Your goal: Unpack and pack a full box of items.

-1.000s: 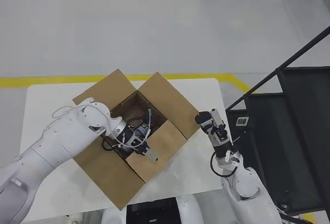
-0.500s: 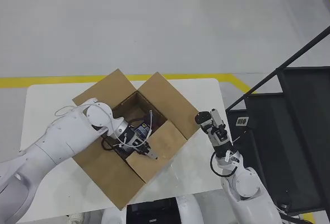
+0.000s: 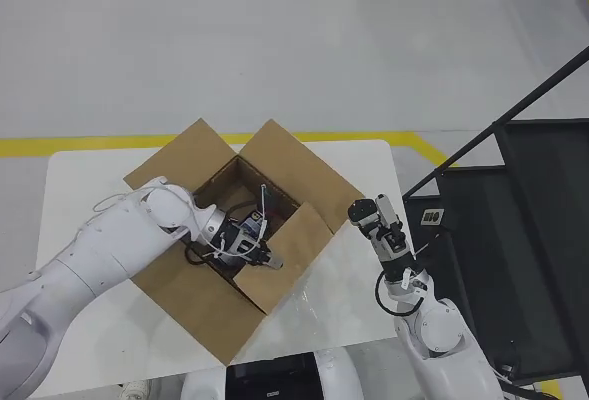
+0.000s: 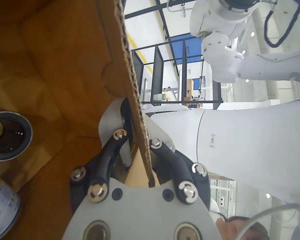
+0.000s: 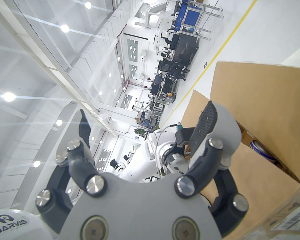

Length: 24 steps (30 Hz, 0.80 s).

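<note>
Left jaws clamped, right jaws apart.

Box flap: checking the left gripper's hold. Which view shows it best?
Left wrist view: the flap's corrugated edge runs between the left gripper's fingers. Top view shows it small, from above; right wrist view hides the grip.

I see fine print on the yellow-and-white label of a can [image 4: 1, 201] inside the box [image 4: 52, 63], too small for me to read, a barcode label [image 5: 290, 216] at the box's lower edge, a logo mark on the right arm's casing [image 5: 11, 222], a small black-and-white sign [image 3: 432, 215] on the dark rack [image 3: 534, 230], unreadable
</note>
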Each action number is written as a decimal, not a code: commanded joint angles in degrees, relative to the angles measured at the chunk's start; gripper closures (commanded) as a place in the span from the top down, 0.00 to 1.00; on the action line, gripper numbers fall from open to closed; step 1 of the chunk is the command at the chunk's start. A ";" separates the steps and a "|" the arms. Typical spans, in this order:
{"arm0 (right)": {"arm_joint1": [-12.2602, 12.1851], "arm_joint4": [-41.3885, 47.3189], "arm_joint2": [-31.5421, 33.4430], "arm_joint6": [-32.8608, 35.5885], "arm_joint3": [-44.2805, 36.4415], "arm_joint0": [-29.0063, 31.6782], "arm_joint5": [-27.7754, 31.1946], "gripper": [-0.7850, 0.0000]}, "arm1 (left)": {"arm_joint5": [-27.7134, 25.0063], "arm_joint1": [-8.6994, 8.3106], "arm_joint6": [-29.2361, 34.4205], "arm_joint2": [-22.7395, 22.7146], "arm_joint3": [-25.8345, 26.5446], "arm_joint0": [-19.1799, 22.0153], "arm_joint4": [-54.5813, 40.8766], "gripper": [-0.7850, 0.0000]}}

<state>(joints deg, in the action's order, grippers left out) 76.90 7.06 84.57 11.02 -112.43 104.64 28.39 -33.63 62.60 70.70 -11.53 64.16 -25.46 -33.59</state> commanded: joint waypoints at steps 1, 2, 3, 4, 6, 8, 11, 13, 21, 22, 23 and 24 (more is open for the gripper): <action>0.00 0.00 0.00 0.00 0.00 0.00 0.00 1.00 | -1.08 -0.52 -1.12 -0.99 -0.64 -0.76 -0.67 0.00; 0.00 0.00 0.00 0.00 0.00 0.00 0.00 1.00 | -1.50 -0.75 -1.54 -1.58 -1.03 -1.19 -1.20 0.00; 0.00 0.00 0.00 0.00 0.00 0.00 0.00 1.00 | -1.81 -0.96 -1.86 -2.16 -1.26 -1.57 -1.44 0.00; 0.00 0.00 0.00 0.00 0.00 0.00 0.00 1.00 | -2.13 -1.15 -2.30 -2.75 -1.24 -1.98 -1.62 0.00; 0.00 0.00 0.00 0.00 0.00 0.00 0.00 1.00 | -1.97 -1.53 -3.82 -3.88 -0.77 -2.92 -1.70 0.00; 0.00 0.00 0.00 0.00 0.00 0.00 0.00 1.00 | -1.30 -1.97 -5.34 -4.91 0.02 -3.74 -0.96 0.00; 0.00 0.00 0.00 0.00 0.00 0.00 0.00 1.00 | -0.08 -2.68 -7.32 -6.45 1.70 -5.03 0.29 0.00; 0.00 0.00 0.00 0.00 0.00 0.00 0.00 1.00 | 0.68 -3.17 -8.70 -7.39 3.37 -5.83 1.94 0.00; 0.00 0.00 0.00 0.00 0.00 0.00 0.00 1.00 | 4.18 -5.09 -13.80 -11.20 8.74 -9.82 7.01 0.00; 0.00 0.00 0.00 0.00 0.00 0.00 0.00 1.00 | 4.54 -5.32 -14.75 -11.68 9.18 -10.34 8.05 0.00; 0.00 0.00 0.00 0.00 0.00 0.00 0.00 1.00 | 4.67 -5.53 -15.69 -12.21 9.79 -10.98 8.45 0.00; 0.00 0.00 0.00 0.00 0.00 0.00 0.00 1.00 | 4.77 -5.75 -16.51 -12.78 10.24 -11.61 8.78 0.00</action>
<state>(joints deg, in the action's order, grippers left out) 76.90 7.06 84.57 11.02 -112.43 104.64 28.39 -28.96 57.08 55.22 -23.70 73.88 -36.35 -25.22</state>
